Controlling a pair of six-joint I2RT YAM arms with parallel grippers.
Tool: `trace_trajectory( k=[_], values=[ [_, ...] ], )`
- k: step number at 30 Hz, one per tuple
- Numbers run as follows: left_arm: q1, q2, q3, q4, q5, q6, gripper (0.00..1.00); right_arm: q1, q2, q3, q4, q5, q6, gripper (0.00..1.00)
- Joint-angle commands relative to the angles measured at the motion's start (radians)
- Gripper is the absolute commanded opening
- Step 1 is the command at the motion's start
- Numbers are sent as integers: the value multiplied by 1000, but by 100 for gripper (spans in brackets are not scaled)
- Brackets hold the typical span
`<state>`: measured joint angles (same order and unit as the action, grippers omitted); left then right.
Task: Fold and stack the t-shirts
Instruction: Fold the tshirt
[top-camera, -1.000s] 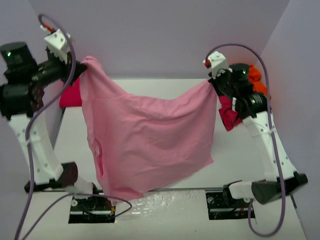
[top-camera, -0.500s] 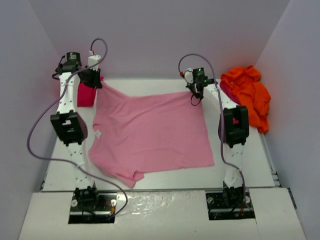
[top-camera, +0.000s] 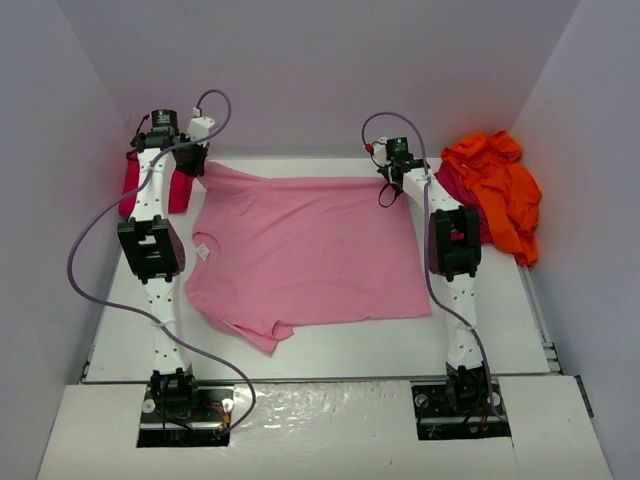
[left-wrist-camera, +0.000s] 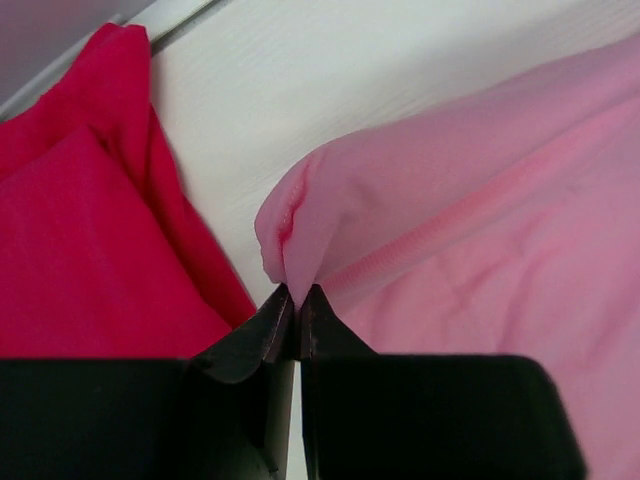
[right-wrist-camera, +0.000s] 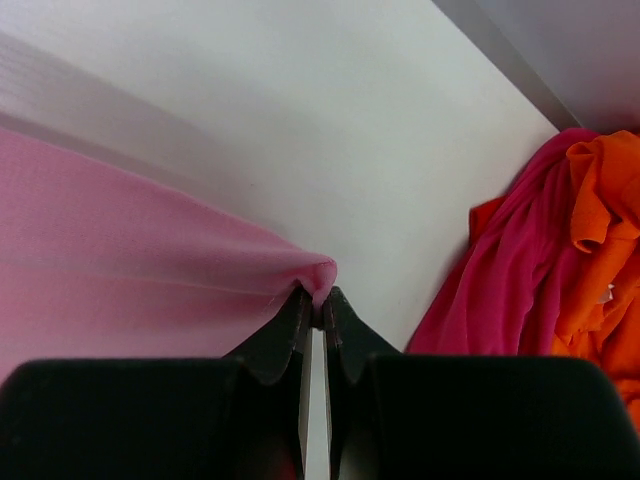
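From above, the light pink t-shirt (top-camera: 310, 250) lies spread flat on the table (top-camera: 340, 345). Its far edge is held straight between the left gripper (top-camera: 198, 165) and right gripper (top-camera: 392, 182), likely to smooth it for folding.

Left wrist: the jaws are pinched tight on the pink far-left corner, beside the red shirt (left-wrist-camera: 80, 230).

Right wrist: the jaws are clamped on the far-right corner, near the crimson shirt (right-wrist-camera: 490, 270) and orange shirt (right-wrist-camera: 610, 230).

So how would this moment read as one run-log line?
state: pink t-shirt spread on table | left gripper: shut on far left corner | right gripper: shut on far right corner
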<state>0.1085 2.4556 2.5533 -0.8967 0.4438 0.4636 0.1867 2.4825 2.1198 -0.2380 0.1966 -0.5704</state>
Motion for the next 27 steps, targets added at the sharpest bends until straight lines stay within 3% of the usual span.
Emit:
trace_trajectory(
  k=[1, 8, 22, 27],
  values=[
    [5, -63, 80, 72, -55, 3, 0, -8, -25, 68, 46, 72, -7, 0],
    [10, -208, -54, 55, -29, 34, 0, -9, -152, -43, 49, 48, -14, 0],
    [-6, -598, -663, 149, 5, 78, 0, 44, -410, -391, 47, 9, -30, 0],
    [-43, -695, -814, 121, 7, 113, 0, 88, -480, -498, 17, 19, -67, 0]
  ],
)
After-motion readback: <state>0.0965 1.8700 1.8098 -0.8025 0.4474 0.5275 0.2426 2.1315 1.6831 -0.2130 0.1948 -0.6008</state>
